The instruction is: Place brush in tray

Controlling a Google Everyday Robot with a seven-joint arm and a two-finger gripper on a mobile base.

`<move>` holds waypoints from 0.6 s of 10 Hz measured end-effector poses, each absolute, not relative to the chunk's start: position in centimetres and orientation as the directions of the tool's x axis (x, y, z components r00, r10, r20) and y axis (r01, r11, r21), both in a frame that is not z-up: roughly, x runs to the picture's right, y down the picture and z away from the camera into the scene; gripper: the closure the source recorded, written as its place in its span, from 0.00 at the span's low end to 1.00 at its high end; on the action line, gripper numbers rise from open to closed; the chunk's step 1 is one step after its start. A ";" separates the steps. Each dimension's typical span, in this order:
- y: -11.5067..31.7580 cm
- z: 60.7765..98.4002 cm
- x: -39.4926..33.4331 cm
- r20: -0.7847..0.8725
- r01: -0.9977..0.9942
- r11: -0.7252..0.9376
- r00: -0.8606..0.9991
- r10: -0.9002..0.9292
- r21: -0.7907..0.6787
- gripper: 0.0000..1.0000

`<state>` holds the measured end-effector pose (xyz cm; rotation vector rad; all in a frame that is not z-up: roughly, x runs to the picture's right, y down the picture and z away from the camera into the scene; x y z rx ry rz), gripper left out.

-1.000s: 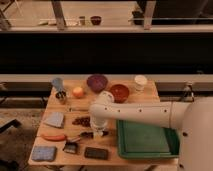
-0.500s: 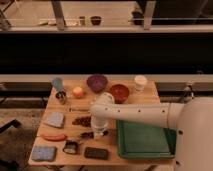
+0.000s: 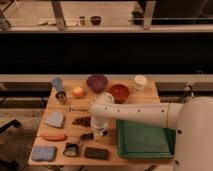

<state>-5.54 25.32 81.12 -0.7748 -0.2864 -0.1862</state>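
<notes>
The brush (image 3: 72,149) lies near the front left of the wooden table (image 3: 150,100), its dark head toward the front and its thin handle angling up and to the right. My gripper (image 3: 98,133) points down over the table at the far end of that handle, just left of the tray. The green tray (image 3: 142,141) sits at the front right of the table; part of it is hidden by my white arm (image 3: 135,116), and what shows holds nothing.
A black block (image 3: 96,153), a blue sponge (image 3: 44,153), an orange-red carrot-like item (image 3: 53,137) and a grey cloth (image 3: 54,119) lie at the front left. Dark bits (image 3: 82,121) lie next to the gripper. A purple bowl (image 3: 97,82), a red bowl (image 3: 119,92), a white cup (image 3: 140,82), an orange (image 3: 77,92) and a metal cup (image 3: 60,94) stand at the back.
My gripper has come down a little and toward the table's front, closer to the brush handle. The brush's head has shifted a little toward the front; the other objects have not moved.
</notes>
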 end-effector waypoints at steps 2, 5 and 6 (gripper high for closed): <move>24.3 80.2 -5.2 0.325 0.251 0.732 0.945 -0.042 -0.633 1.00; 22.2 78.3 -5.6 0.331 0.224 0.772 0.943 -0.019 -0.595 1.00; 21.7 77.6 -5.6 0.332 0.219 0.781 0.943 -0.016 -0.585 1.00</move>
